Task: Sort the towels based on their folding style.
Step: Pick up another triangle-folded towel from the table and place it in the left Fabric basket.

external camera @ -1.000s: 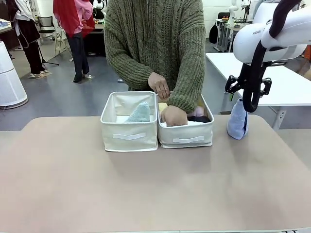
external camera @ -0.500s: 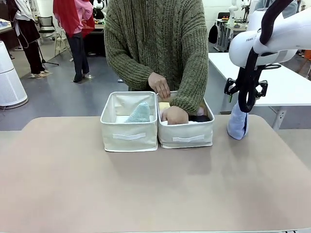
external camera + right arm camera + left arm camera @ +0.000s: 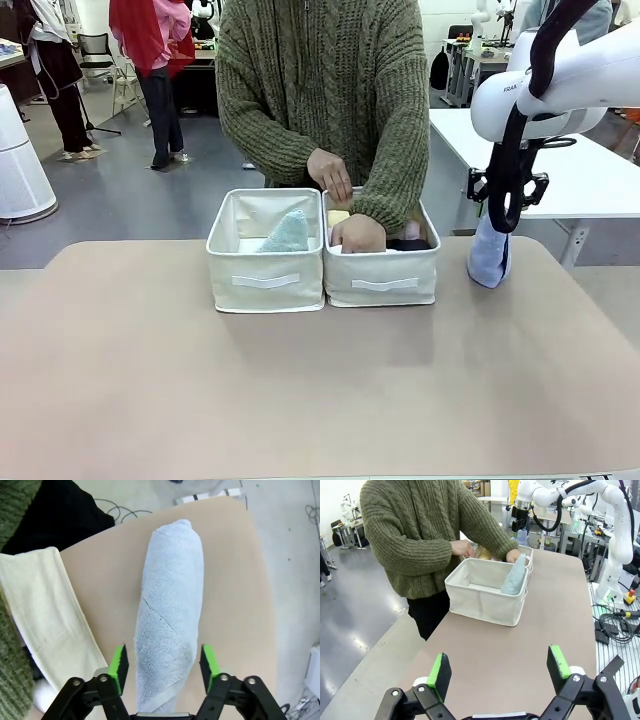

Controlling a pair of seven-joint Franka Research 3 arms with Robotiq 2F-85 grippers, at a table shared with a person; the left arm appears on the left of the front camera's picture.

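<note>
A light blue rolled towel (image 3: 490, 256) lies on the table at the far right, beside the bins. My right gripper (image 3: 497, 222) is over its top; in the right wrist view this gripper (image 3: 164, 662) is closing, its green pads on either side of the light blue towel (image 3: 170, 615) with small gaps. A mint green folded towel (image 3: 288, 233) stands in the left bin (image 3: 265, 285). The right bin (image 3: 380, 288) holds yellow (image 3: 338, 216), pink (image 3: 413, 230) and dark (image 3: 408, 244) rolled towels. My left gripper (image 3: 499, 667) is open and empty over the table.
A person in a green sweater stands behind the bins, one hand (image 3: 358, 235) inside the right bin and the other hand (image 3: 330, 175) just above it. The near half of the table (image 3: 300, 400) is bare. A white table (image 3: 600, 180) stands beyond the right edge.
My right arm has shifted slightly over the light blue towel, which has not moved. The person's hand stays in the right bin.
</note>
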